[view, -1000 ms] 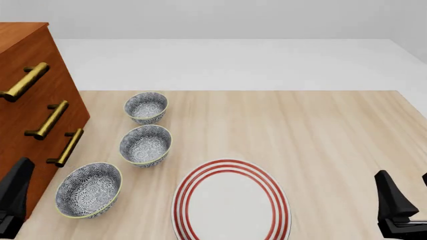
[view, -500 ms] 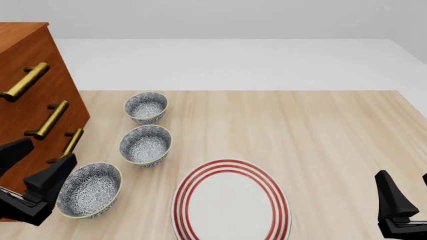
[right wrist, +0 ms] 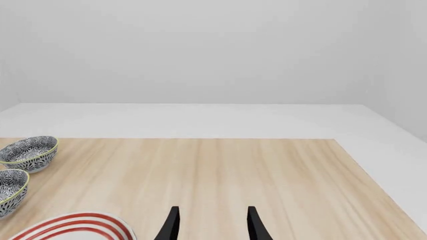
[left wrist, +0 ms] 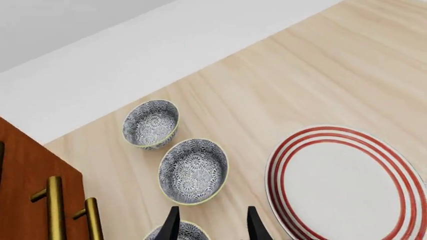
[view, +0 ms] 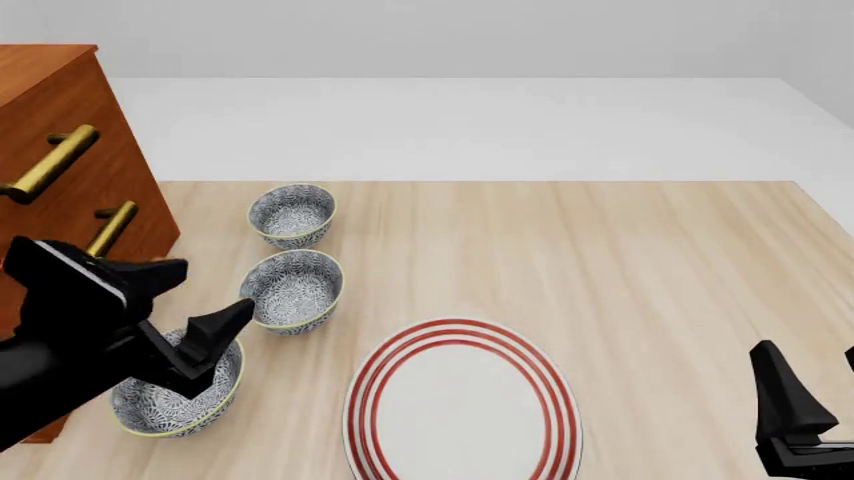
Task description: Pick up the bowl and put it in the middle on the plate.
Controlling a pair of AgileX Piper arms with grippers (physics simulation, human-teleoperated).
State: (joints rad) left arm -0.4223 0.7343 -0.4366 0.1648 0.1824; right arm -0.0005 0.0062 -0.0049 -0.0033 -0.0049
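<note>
Three alike floral bowls stand in a row beside the cabinet: the far bowl, the middle bowl and the nearest bowl. The red-ringed white plate lies at the front centre, with nothing on it. My left gripper is open, hovering over the nearest bowl's far edge and hiding part of it. In the left wrist view its fingertips frame the nearest bowl's rim, with the middle bowl and plate beyond. My right gripper stands open at the front right, far from the bowls.
A brown wooden cabinet with brass handles stands close on the left of the bowls. The table's far edge meets a white floor. The right wrist view shows two bowls and the plate's rim off to one side.
My left arm has swung up from the front left corner and forward, so its open gripper now hangs over the nearest bowl. The right arm and all dishes stayed put.
</note>
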